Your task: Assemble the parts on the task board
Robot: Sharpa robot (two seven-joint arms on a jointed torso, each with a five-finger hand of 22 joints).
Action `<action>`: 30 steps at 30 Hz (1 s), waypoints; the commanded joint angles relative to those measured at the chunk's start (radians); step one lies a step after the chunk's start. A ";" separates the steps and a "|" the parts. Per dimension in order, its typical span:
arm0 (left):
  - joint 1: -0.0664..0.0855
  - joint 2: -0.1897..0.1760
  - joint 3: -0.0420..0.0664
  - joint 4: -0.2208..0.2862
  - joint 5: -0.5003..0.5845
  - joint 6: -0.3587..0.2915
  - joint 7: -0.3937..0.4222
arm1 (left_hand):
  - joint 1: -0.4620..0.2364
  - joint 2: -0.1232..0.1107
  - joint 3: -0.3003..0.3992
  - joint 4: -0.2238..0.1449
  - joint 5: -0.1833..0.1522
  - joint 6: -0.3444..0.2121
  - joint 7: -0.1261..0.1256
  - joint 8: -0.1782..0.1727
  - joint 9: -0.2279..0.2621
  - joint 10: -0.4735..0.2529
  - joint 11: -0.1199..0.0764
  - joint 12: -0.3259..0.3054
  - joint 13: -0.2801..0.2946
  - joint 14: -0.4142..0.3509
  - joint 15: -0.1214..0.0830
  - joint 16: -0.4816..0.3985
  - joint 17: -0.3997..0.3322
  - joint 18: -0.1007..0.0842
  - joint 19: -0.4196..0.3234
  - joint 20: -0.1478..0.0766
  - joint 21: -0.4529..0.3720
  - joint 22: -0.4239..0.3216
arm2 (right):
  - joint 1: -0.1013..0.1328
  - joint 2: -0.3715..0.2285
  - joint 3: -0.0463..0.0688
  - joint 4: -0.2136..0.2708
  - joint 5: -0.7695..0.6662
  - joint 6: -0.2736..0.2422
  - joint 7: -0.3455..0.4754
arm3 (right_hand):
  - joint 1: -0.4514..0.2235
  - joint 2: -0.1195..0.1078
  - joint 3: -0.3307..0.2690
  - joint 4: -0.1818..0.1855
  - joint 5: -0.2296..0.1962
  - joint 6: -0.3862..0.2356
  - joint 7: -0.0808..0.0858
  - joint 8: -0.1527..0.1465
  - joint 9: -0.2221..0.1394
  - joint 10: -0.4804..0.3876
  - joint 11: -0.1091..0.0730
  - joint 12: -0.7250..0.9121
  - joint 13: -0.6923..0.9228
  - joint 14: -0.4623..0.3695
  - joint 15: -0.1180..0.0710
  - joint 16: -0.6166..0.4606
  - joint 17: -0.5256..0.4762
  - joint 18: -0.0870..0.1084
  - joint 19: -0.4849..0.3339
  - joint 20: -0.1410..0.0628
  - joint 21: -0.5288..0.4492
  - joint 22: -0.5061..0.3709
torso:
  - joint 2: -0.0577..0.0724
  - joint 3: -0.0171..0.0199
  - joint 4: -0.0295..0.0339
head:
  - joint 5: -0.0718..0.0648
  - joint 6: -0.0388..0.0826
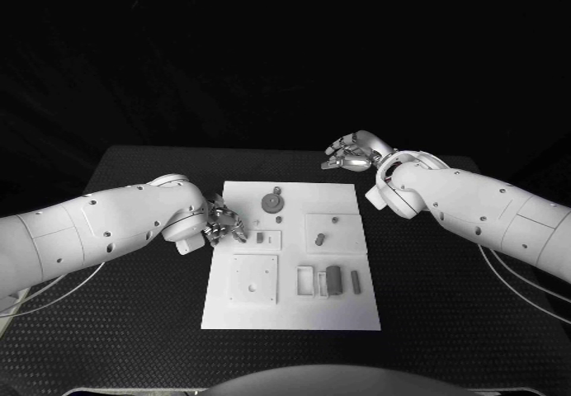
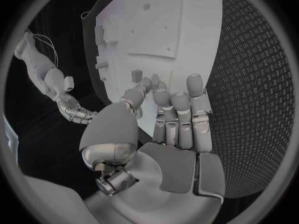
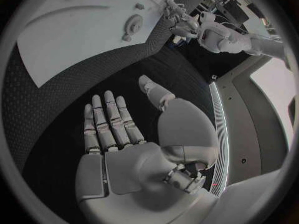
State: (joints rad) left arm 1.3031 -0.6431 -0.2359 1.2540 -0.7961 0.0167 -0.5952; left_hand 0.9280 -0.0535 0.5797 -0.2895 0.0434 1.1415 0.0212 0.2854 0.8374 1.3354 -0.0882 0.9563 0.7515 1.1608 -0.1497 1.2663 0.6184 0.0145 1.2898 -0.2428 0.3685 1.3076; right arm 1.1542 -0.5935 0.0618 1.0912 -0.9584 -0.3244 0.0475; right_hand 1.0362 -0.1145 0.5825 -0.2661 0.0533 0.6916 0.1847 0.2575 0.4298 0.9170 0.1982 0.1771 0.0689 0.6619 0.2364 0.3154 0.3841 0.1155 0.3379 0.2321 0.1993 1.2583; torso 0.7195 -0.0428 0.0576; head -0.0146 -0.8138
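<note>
One white task board (image 1: 291, 309) is seen mid-bench, carrying one gear (image 1: 274, 201) and several small parts. Two hands: left hand (image 1: 225, 224) at its left edge, right hand (image 1: 353, 153) beyond its far right corner, the left closed, the right open. The bench (image 1: 452, 313) is black and textured.

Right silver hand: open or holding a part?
Open. The right silver hand shows a bare palm and straight, spread fingers, over the black table.

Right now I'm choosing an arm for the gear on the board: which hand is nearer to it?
Left. The left hand rests at the board's left edge, just beside the gear. The right hand hovers off the board, beyond its far right corner.
</note>
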 commanded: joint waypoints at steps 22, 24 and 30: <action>-0.008 0.007 -0.003 0.000 0.004 0.003 -0.004 | 0.050 0.047 0.008 0.003 0.006 0.015 -0.002 0.007 0.002 -0.004 -0.004 0.005 -0.003 0.001 0.000 0.005 -0.002 -0.008 0.001 -0.002 0.006 0.021 | 0.000 0.000 0.000 0.000 -0.002 0.014 0.004 | 0.002 0.002 -0.004 0.005 -0.001 -0.008 0.050 0.005 -0.002 0.009 0.002 -0.006 -0.001 -0.002 0.007 -0.005 -0.003 -0.016 -0.003 0.001 -0.008 0.003 | 0.000 0.0005 -0.0004 | -0.003 -0.001; -0.009 0.007 -0.003 0.000 0.004 0.004 -0.004 | 0.050 0.047 0.008 0.003 0.006 0.015 -0.002 0.007 0.002 -0.004 -0.004 0.005 -0.003 0.001 0.000 0.005 -0.002 -0.008 0.001 -0.002 0.006 0.021 | 0.000 0.000 0.000 0.000 -0.002 0.015 0.004 | 0.002 0.002 -0.004 0.005 -0.001 -0.008 0.050 0.005 -0.002 0.009 0.002 -0.007 -0.001 -0.002 0.007 -0.005 -0.003 -0.016 -0.003 0.001 -0.008 0.003 | 0.000 0.0002 -0.0002 | -0.003 -0.002; -0.009 0.004 -0.003 0.002 0.000 0.009 -0.005 | 0.050 0.048 0.008 0.002 0.006 0.015 -0.002 0.007 0.002 -0.004 -0.004 0.005 -0.003 0.000 0.000 0.005 -0.002 -0.008 0.001 -0.002 0.006 0.021 | 0.000 0.000 0.000 0.001 -0.002 0.018 0.003 | 0.002 0.002 -0.004 0.005 -0.001 -0.008 0.050 0.006 -0.002 0.010 0.002 -0.007 -0.001 -0.002 0.007 -0.005 -0.003 -0.016 -0.003 0.001 -0.008 0.003 | 0.000 0.0002 -0.0001 | -0.003 -0.005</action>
State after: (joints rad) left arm 1.3006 -0.6391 -0.2346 1.2545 -0.7953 -0.0005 -0.5936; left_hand 0.9280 -0.0535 0.5819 -0.2866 0.0452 1.1483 0.0210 0.2866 0.8387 1.3337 -0.0864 0.9562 0.7498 1.1597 -0.1478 1.2663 0.6170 0.0146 1.2883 -0.2409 0.3685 1.3073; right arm 1.1541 -0.5937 0.0618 1.0912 -0.9583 -0.3206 0.0472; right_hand 1.0362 -0.1145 0.5797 -0.2633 0.0534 0.6916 0.1847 0.2574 0.4289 0.9206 0.2018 0.1732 0.0690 0.6621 0.2363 0.3155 0.3824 0.1156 0.3379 0.2321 0.1956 1.2602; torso 0.7195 -0.0423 0.0575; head -0.0174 -0.8175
